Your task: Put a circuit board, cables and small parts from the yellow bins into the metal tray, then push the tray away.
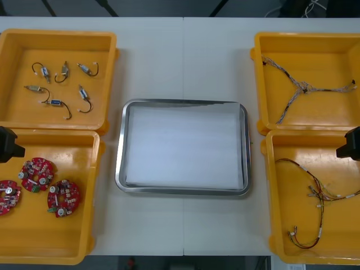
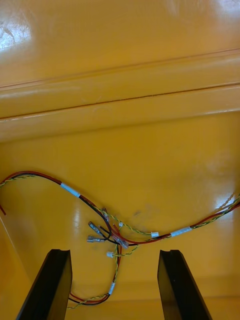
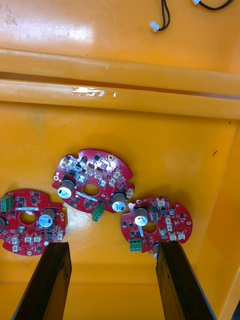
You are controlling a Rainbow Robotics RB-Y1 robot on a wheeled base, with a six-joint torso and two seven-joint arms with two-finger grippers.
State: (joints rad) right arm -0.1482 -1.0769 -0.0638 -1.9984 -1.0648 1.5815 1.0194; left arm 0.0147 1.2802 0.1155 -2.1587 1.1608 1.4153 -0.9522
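The metal tray (image 1: 120, 169), white inside, lies in the middle of the table with nothing in it. Three round red circuit boards (image 1: 37, 173) lie in the near left yellow bin (image 1: 67, 256). My left gripper (image 3: 114, 247) hovers open above them, one board (image 3: 92, 180) just beyond its fingers and another board (image 3: 156, 224) close to one finger. In the front view the left gripper (image 1: 8, 144) sits at the left edge. My right gripper (image 2: 114, 252) hangs open over the red and yellow cable (image 2: 125, 235) in the near right bin (image 1: 275, 225).
The far left bin (image 1: 109, 73) holds several small metal parts (image 1: 61, 84) with black wire tails. A twisted white and dark brown cable (image 1: 304, 87) lies in the far right bin (image 1: 259, 73). Bare table surrounds the tray.
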